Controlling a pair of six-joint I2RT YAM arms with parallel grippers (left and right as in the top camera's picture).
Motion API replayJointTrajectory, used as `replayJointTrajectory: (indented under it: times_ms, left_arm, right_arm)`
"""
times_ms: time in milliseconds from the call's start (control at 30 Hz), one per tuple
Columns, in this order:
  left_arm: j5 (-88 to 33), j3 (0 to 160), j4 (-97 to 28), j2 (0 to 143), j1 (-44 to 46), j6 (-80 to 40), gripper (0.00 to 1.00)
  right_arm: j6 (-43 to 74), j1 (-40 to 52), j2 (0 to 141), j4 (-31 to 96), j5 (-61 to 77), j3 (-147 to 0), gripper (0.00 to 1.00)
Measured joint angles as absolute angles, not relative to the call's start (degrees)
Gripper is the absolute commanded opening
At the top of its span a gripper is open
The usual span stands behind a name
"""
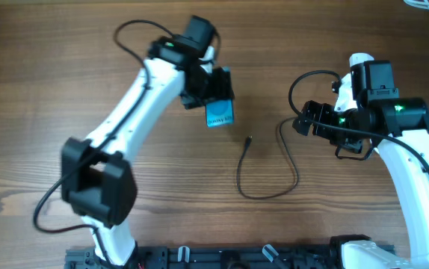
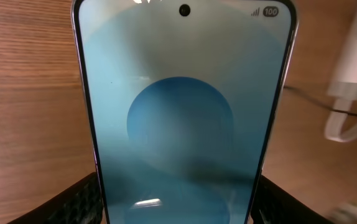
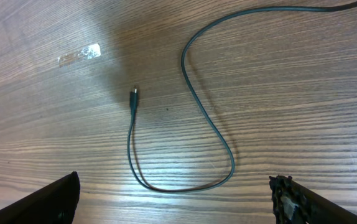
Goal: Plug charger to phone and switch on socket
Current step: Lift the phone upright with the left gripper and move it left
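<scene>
Overhead view: left claw [image 1: 214,99] pinches the phone [image 1: 220,113]; right claw [image 3: 175,199], spread empty, could knock the loose mid-frame charger tip [image 1: 250,139] askew.

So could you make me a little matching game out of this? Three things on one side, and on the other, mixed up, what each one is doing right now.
Things:
1. phone
2. charger
3. right gripper

States:
A. open, with nothing between its fingers
B. lying loose in a loop on the table
C. clamped in the left gripper, screen lit cyan-blue

Pairs: 1-C, 2-B, 3-A.
</scene>
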State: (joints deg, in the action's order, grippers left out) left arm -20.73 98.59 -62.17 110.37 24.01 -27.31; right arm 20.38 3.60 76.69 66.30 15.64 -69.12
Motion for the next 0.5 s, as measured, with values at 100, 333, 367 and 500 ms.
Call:
replayJointTrajectory:
  times_ms: [100, 333, 367, 500]
  left_arm:
    - [-32.53, 98.59, -62.78, 108.84, 18.22, -27.33, 0.73]
    - [-59.96, 98.56, -62.98, 108.84, 11.05, -27.35, 0.72]
    - [-65.08, 98.56, -62.98, 108.84, 10.68, -27.35, 0.73]
    - [-75.57, 98.56, -62.98, 108.84, 10.63, -27.35, 0.73]
  right_arm:
    - [20.38, 3.60, 76.69, 66.57, 15.64, -69.12, 1.00]
    - [20.60, 3.60, 76.73, 65.30, 15.62, -69.10, 1.00]
    - [20.60, 3.60, 76.73, 64.36, 15.62, -69.08, 1.00]
    - [20.80, 3.60, 76.84, 60.93, 15.62, -69.08, 1.00]
